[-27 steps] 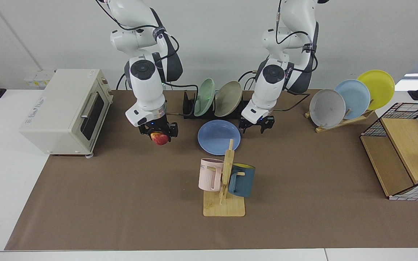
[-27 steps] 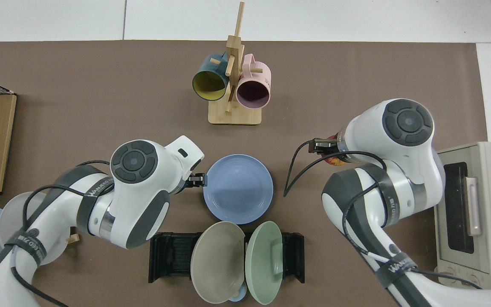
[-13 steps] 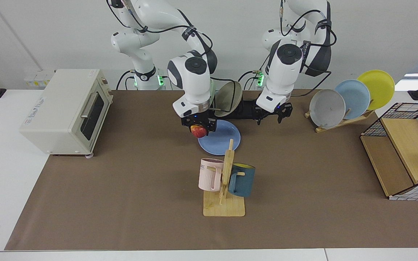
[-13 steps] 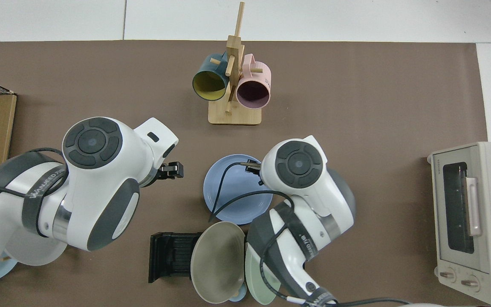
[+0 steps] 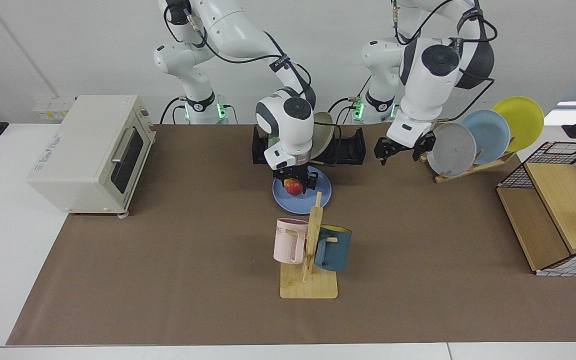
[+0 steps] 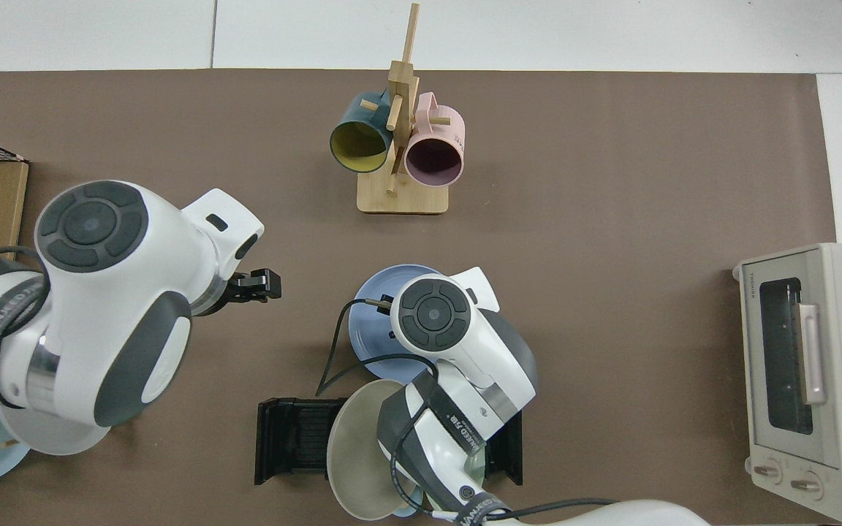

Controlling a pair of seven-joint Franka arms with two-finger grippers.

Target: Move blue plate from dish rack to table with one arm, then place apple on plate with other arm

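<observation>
The right arm reaches out from the back of the table (image 5: 168,280) and bends sharply down at the wrist, so the right gripper (image 5: 294,186) points straight at the blue plate (image 5: 318,196). Its fingers are clamped on the apple (image 5: 294,187), which sits low over the middle of the plate; whether the fruit touches the plate I cannot tell. From above, the arm's wrist housing hides both the apple and most of the plate, leaving only a blue crescent (image 6: 370,321) showing.

The plate lies flat on the brown covering, just in front of the dish rack (image 5: 350,150), where a beige plate (image 5: 324,140) leans in the slots.

The left arm is moving up and toward the wooden plate stand, folded high with its forearm angled down, and the left gripper (image 5: 402,150) hangs in the air between the rack and the wooden plate stand (image 5: 473,167), its fingers spread apart and holding nothing. The mug tree (image 5: 313,245) stands farther from me, just in front of the plate.
</observation>
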